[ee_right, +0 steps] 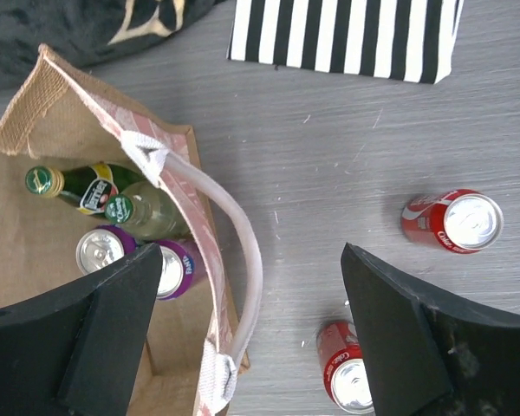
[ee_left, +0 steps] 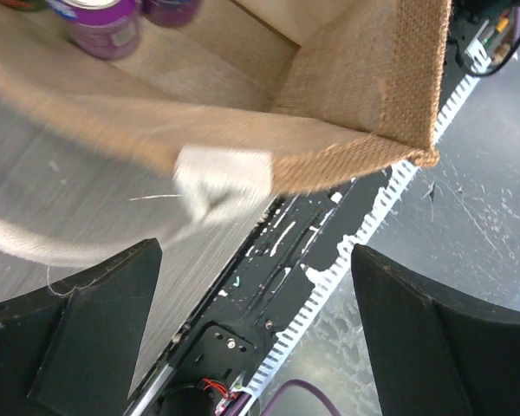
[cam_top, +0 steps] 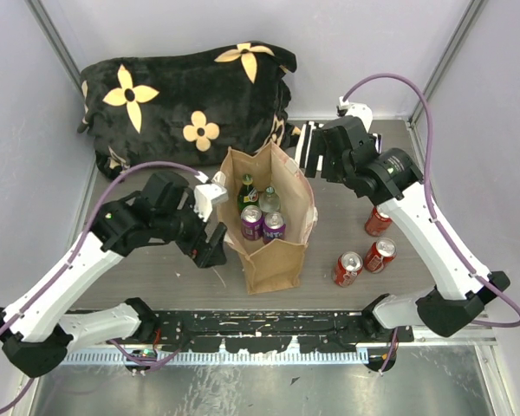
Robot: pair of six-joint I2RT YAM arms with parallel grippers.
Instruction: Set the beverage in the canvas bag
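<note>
The tan canvas bag (cam_top: 273, 260) stands open mid-table with white strap handles (ee_right: 245, 251). Inside it are two purple cans (cam_top: 252, 222), a green bottle (cam_top: 247, 192) and a clear bottle (cam_top: 269, 201). Three red cans (cam_top: 347, 268) stand on the table right of the bag; two of them show in the right wrist view (ee_right: 455, 221). My left gripper (cam_top: 210, 227) is open and empty beside the bag's left wall (ee_left: 364, 95). My right gripper (cam_top: 322, 156) is open and empty, hovering above the bag's right rim (ee_right: 191, 217) and the table.
A black blanket with yellow flowers (cam_top: 191, 95) lies at the back behind the bag. A black-and-white striped cloth (ee_right: 347, 35) lies at the back right under my right arm. A black rail (cam_top: 269, 329) runs along the table's near edge.
</note>
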